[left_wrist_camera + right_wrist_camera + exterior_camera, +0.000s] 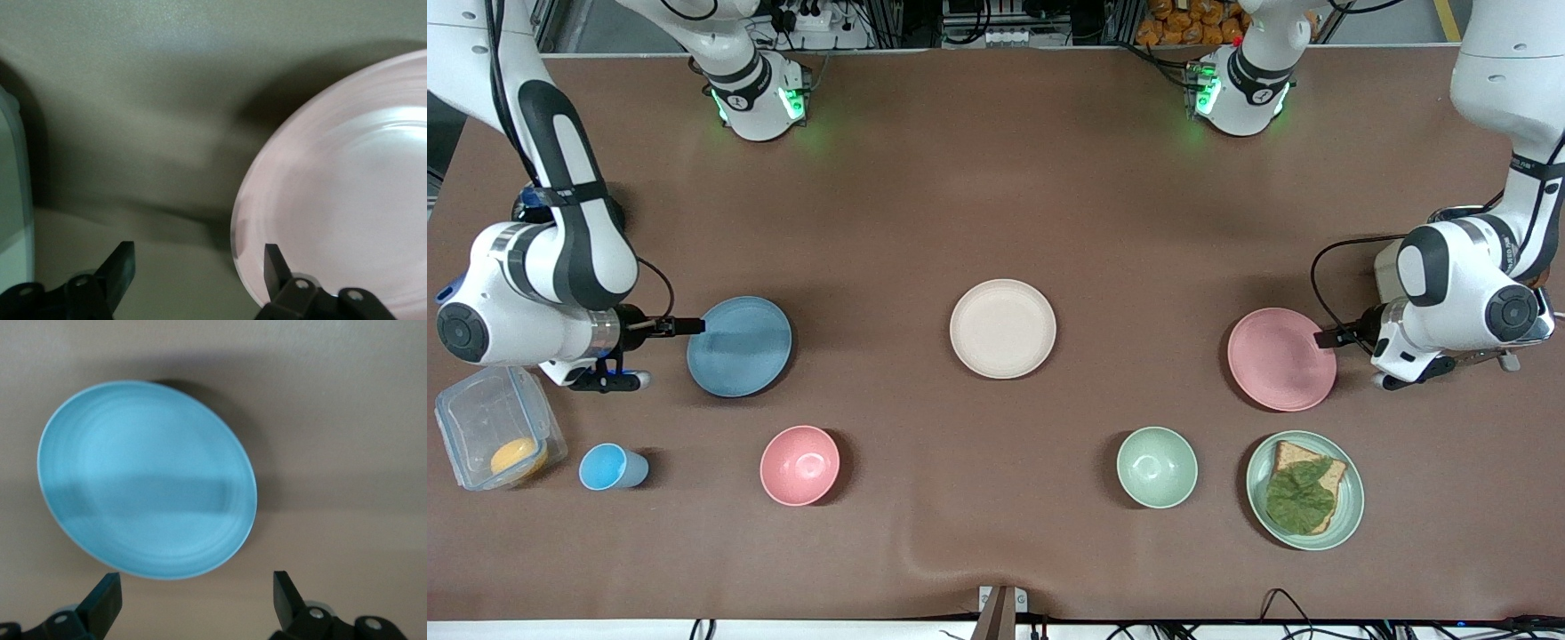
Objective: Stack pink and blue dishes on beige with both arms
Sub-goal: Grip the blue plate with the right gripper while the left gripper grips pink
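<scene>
Though at plates, end effectors (pixel 1325 339) (pixel 685 326) agape

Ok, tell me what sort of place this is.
Probably a robotics lab staged as a dining table: two arms mounted on a brown-covered table, cables and equipment along its edges, and pastel tableware laid out, such as the beige plate and green bowl.

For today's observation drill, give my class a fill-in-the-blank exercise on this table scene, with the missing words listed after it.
1. The right gripper is open at the rim of the ____ plate.
2. The left gripper is open at the rim of the ____ plate.
3. The beige plate carries ____ plates so far.
4. The bread slice lies on the ____ plate.

Missing words: blue; pink; no; green
</scene>
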